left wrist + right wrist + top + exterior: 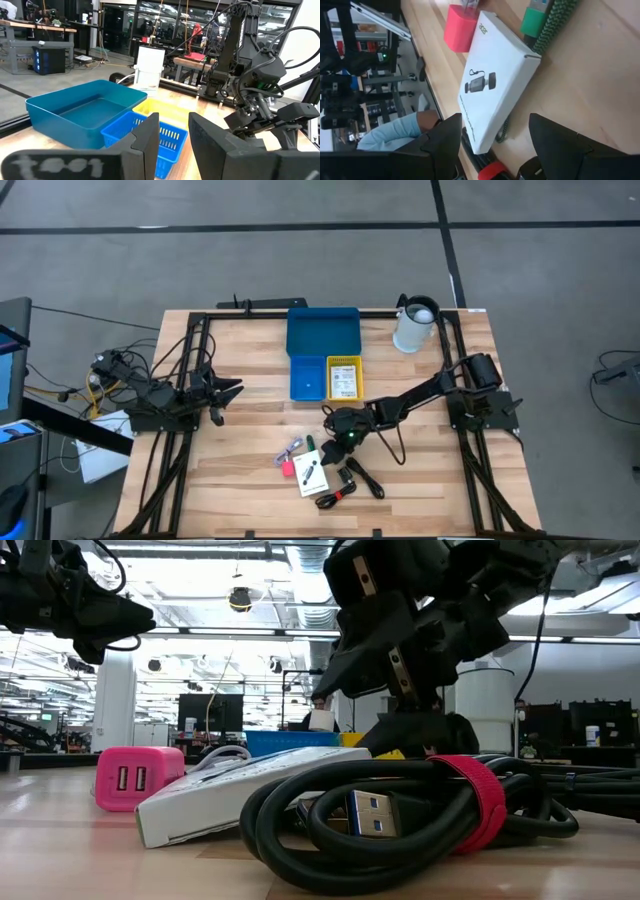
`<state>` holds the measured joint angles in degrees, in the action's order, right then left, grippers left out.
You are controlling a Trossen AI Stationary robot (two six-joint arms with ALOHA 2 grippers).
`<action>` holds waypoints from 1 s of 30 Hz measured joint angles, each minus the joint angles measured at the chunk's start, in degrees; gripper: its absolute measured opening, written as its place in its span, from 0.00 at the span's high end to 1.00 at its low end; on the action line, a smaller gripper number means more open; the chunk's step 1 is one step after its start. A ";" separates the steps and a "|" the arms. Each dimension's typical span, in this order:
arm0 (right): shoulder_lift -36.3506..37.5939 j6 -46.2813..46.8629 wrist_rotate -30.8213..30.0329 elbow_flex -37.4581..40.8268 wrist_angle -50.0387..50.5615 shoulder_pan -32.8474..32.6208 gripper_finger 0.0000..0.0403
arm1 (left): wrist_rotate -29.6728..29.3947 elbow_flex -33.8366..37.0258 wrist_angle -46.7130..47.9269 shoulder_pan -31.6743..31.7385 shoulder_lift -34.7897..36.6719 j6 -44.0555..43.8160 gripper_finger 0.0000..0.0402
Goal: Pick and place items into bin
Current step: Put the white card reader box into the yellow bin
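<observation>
The white box [311, 471], printed with a small dark device, lies flat on the wooden counter [250, 430] and serves as the landmark for the loose items. Touching its corner on the left-arm side sits a pink-red block [287, 468] with two USB sockets on its face, and a grey cord [291, 450] lies beside that block. A coiled black cable [345, 485] bound with a red strap rests against the box edge nearest the counter's front, with more black cable [366, 477] running off on the right-arm side. In the right wrist view a green-tipped plug [534, 19] on a braided cord lies just beside the box's corner.

The right end effector [340, 442] hovers at the box's right-arm side, beside its far corner, with its fingers [560, 137] spread apart and holding nothing.

The bin set stands farther back from the box: a wide blue tray [322, 332], then a small blue bin [306, 377] and a small yellow bin [345, 377] side by side in front of it, the yellow one holding a white card. A white pitcher [414, 326] stands well apart toward the right arm's base.

The left end effector [232, 390] waits well away from the box, its fingers [147, 142] parted and empty. A person's light blue sleeve [387, 135] shows beyond the counter edge in the right wrist view.
</observation>
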<state>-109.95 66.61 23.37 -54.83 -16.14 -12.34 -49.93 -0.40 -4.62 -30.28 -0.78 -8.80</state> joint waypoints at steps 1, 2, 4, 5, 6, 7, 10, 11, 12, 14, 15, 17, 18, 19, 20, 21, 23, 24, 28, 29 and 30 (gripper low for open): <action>0.00 0.00 -0.10 0.00 0.02 0.00 0.44 | 0.00 0.01 0.00 0.00 0.00 0.00 0.76; 0.00 0.00 -0.16 0.00 0.00 0.00 0.44 | 0.00 0.00 0.01 0.01 0.00 0.00 0.76; 0.00 -0.01 -0.33 0.00 -0.04 0.00 0.44 | 0.00 0.01 0.00 0.02 0.00 0.00 0.76; 0.00 -0.02 -0.35 0.00 -0.04 0.00 0.44 | 0.00 0.00 0.02 0.00 0.00 0.00 0.76; 0.00 -0.02 -0.35 0.00 -0.10 0.00 0.44 | 0.00 0.02 0.00 0.02 0.00 0.00 0.76; 0.00 -0.02 -0.35 0.00 -0.20 0.00 0.44 | 0.00 0.00 0.00 0.01 0.00 0.00 0.76; 0.00 -0.04 -0.52 0.00 -0.20 -0.02 0.44 | 0.00 0.00 0.00 0.02 0.00 0.00 0.76; 0.00 -0.06 -0.52 0.00 -0.20 -0.02 0.44 | 0.00 0.01 0.00 0.01 0.00 0.00 0.76; 0.00 -0.06 -0.54 0.00 -0.20 -0.02 0.44 | 0.00 0.00 0.00 0.02 0.00 0.00 0.76; 0.00 -0.07 -0.52 0.00 -0.20 -0.02 0.44 | 0.00 0.00 0.00 0.02 0.00 0.00 0.76; 0.00 -0.07 -0.52 0.00 -0.20 -0.02 0.44 | 0.00 0.02 0.00 0.02 0.00 0.00 0.76; 0.00 -0.07 -0.52 0.00 -0.20 -0.02 0.44 | 0.00 0.00 0.00 0.02 0.00 0.00 0.76; 0.00 -0.07 -0.52 0.00 -0.20 -0.02 0.44 | 0.00 0.00 0.01 0.02 0.00 0.00 0.76; 0.00 -0.04 -0.52 0.00 -0.20 -0.02 0.44 | 0.00 0.00 0.00 0.01 0.00 0.00 0.76; 0.00 -0.04 -0.52 0.00 -0.20 -0.02 0.44 | 0.00 0.00 0.00 0.02 0.00 0.00 0.76; 0.00 -0.04 -0.52 0.00 -0.20 -0.04 0.44 | 0.00 0.00 0.00 0.02 0.00 0.00 0.76; -0.01 0.14 -0.52 0.00 -0.20 -0.04 0.44 | 0.00 0.02 0.02 0.00 0.00 0.00 0.76; -0.02 0.30 -0.52 0.00 -0.20 -0.05 0.44 | 0.00 0.02 0.00 0.02 0.00 0.00 0.76; -0.02 0.44 -0.91 0.00 -0.20 -0.39 0.44 | 0.00 0.01 0.00 0.01 0.00 0.00 0.76; -0.02 0.44 -0.92 0.00 -0.20 -0.39 0.44 | 0.01 0.00 0.00 0.01 0.00 0.00 0.76; -0.02 0.44 -0.92 0.00 -0.19 -0.39 0.44 | 0.02 0.00 0.00 0.01 0.00 0.00 0.76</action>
<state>-109.97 67.05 22.46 -54.83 -16.33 -12.73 -49.91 -0.40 -4.62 -30.26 -0.78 -8.80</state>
